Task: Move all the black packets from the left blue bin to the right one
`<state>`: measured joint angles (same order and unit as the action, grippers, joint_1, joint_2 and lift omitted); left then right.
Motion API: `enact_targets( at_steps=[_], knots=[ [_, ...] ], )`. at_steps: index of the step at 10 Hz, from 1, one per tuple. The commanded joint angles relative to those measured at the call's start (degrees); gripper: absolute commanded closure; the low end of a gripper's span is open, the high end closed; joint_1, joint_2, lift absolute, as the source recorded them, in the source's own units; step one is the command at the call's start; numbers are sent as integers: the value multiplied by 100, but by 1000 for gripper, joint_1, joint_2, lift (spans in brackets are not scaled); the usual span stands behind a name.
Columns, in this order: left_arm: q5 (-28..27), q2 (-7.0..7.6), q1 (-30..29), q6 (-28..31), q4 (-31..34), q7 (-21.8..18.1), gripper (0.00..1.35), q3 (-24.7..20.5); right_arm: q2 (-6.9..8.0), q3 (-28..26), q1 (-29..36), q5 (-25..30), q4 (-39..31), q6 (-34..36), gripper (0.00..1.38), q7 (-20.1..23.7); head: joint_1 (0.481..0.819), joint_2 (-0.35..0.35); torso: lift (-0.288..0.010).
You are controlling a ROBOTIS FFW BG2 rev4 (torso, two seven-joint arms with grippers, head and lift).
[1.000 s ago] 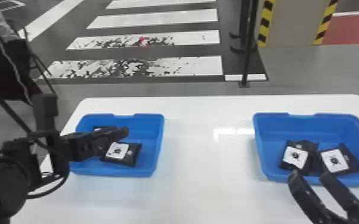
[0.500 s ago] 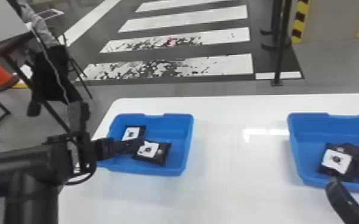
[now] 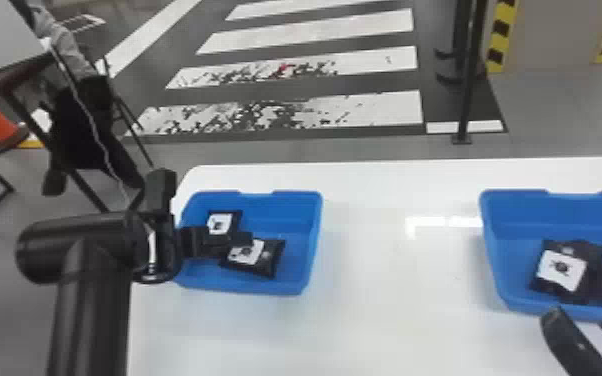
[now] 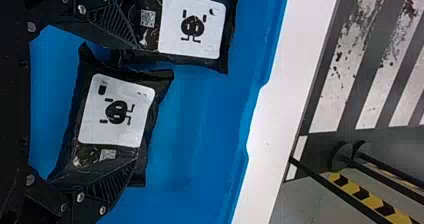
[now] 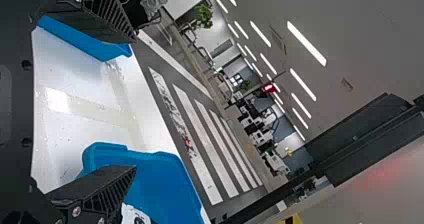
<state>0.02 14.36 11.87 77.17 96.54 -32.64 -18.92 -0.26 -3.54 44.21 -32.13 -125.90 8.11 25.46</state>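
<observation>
Two blue bins [image 3: 314,250]: left, two black packets [image 3: 274,260] beneath the wide-spread, empty left gripper [image 3: 217,241]; right, at least two, near the wide-spread, empty right gripper [image 3: 586,320]; right wrist view adding ceiling lights [image 5: 306,43].

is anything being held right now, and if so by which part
Nothing is held: the left gripper is open over black packets in the left blue bin, and the right gripper is open with nothing between its fingers.

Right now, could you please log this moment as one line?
left gripper open over left bin | two black packets inside | right gripper open near right bin | two black packets visible inside
</observation>
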Motion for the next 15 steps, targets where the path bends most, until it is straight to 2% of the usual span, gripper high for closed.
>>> enact_targets(
  at_steps=[1,2,3,4,5,7,10,11,13,15],
  knots=[
    [32,32,276,-152,-704,3,259,144,31,0,22,-21,11,18,133,3,695,288,-140],
    [101,41,346,-152,-943,3,265,224,31,0,22,-21,11,18,133,3,695,286,-140],
    [226,41,360,-166,-1069,-5,490,269,31,0,22,-32,11,32,133,3,695,277,-140],
    [295,50,332,-208,-1083,-14,986,269,31,0,36,-32,11,46,133,3,695,267,-140],
    [352,58,276,-292,-1083,-32,1187,292,31,0,50,-78,-3,46,133,-6,695,263,-140],
    [341,120,163,-377,-816,-251,1207,338,31,0,64,-78,-17,61,133,3,695,254,-140],
    [421,164,-526,-236,646,-462,1207,-51,31,0,64,-78,-87,89,134,3,695,258,-140],
    [706,164,-779,-222,1167,-498,1207,-153,31,11,64,-78,-129,117,133,12,695,269,-140],
    [1483,58,-1187,-531,1982,-489,1207,-199,31,34,22,-124,-171,229,133,109,695,264,-140],
    [2203,-126,-1341,-770,2446,-489,1207,-165,31,91,-62,-192,-185,300,133,205,695,208,-140]
  ],
)
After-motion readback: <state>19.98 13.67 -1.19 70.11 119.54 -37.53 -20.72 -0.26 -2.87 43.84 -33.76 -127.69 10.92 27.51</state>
